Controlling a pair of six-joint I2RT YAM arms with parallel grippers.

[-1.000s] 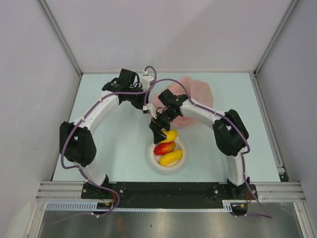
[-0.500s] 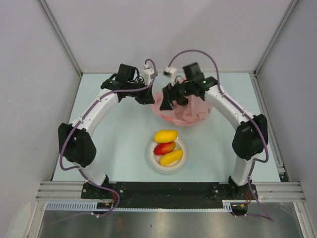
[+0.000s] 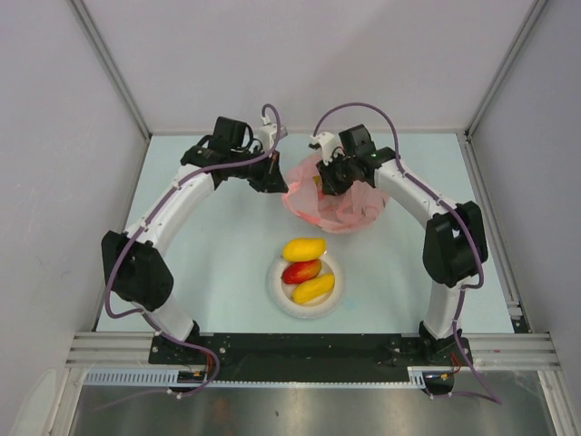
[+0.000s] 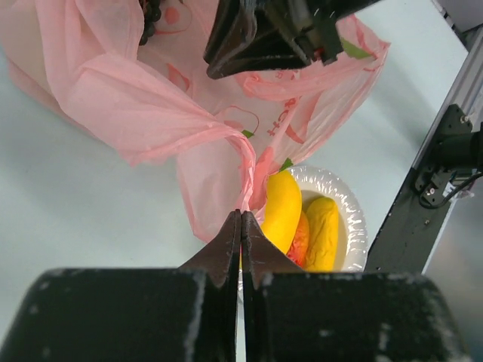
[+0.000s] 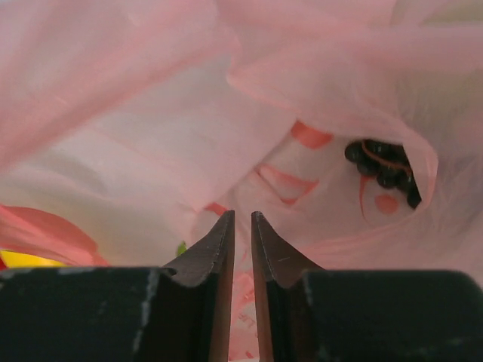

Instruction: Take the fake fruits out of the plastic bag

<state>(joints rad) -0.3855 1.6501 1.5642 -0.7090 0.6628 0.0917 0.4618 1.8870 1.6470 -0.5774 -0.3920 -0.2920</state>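
The pink plastic bag (image 3: 338, 202) lies at the back of the table. My left gripper (image 3: 275, 182) is shut on the bag's twisted handle (image 4: 245, 162) and holds it up. My right gripper (image 3: 330, 178) is inside the bag's mouth, its jaws a narrow gap apart with nothing seen between them (image 5: 242, 216). A dark grape bunch (image 5: 381, 164) lies deeper in the bag, to the right of the fingertips. A yellow-orange mango (image 3: 303, 248), a red mango (image 3: 300, 271) and a yellow piece (image 3: 313, 288) rest on the white bowl (image 3: 275, 283).
The bowl stands at the near centre, between the two arm bases. Grey walls close the table on three sides. The right arm's black wrist (image 4: 264, 34) hangs over the bag in the left wrist view.
My right gripper left the bowl, swung back to the bag and went into its mouth, its jaws narrowing from wide open. The left gripper kept hold of the handle.
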